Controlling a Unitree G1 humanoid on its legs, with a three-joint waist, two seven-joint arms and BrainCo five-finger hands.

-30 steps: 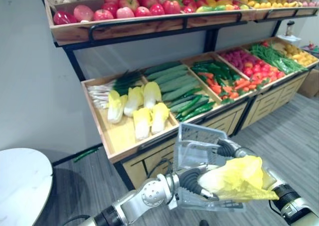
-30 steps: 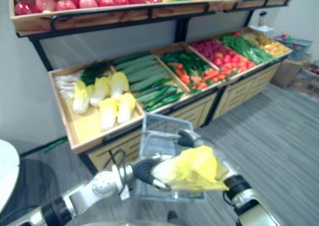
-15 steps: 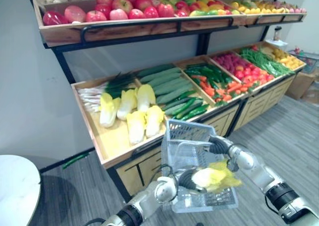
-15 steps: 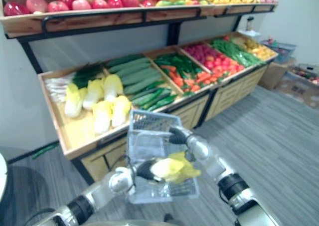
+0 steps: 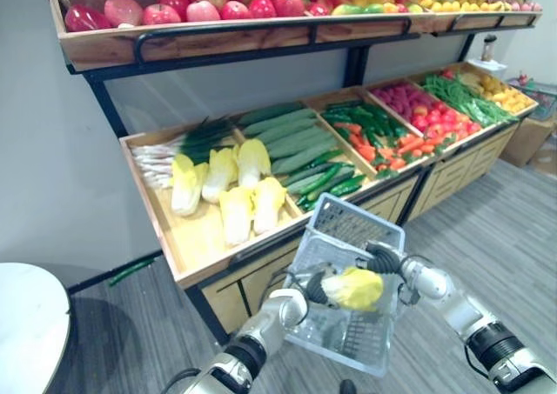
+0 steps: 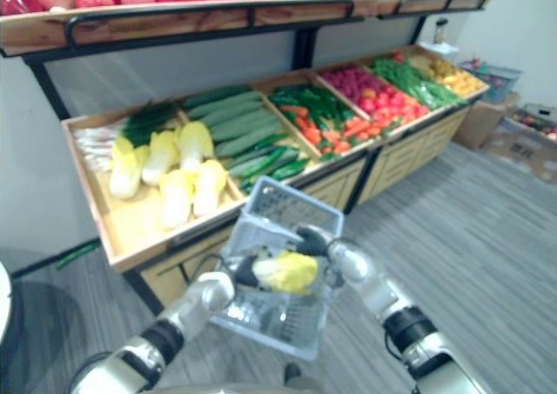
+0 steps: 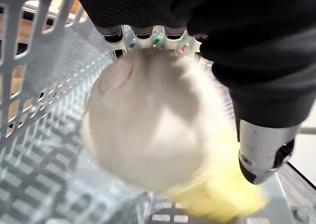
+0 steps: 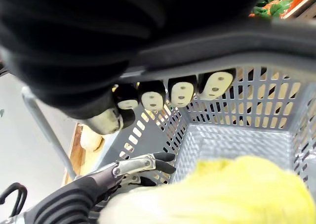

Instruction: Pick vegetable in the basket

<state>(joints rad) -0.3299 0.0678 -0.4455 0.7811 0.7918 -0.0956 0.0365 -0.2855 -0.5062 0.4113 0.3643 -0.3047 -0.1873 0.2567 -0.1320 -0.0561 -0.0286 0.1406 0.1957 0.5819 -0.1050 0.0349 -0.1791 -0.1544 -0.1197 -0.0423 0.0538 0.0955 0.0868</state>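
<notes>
Twice over, through both eyes, saw yellow cabbage (image 5: pixel 355 288) being let go by left hand (image 5: pixel 318 287) inside grey basket (image 5: pixel 361 226). From left wrist, saw fingers (image 7: pixel 114 35) spread open at it. From right wrist, saw right hand (image 8: pixel 180 91) clenched on handle (image 8: pixel 237 46).

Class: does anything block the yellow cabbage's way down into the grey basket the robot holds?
Nothing visible does. The left hand is letting go of the cabbage within the open top of the basket; the mesh floor below looks bare, and the right hand grips the handle.

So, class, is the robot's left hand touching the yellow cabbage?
Touching: the left wrist view shows the left hand spread open at the cabbage.
</notes>
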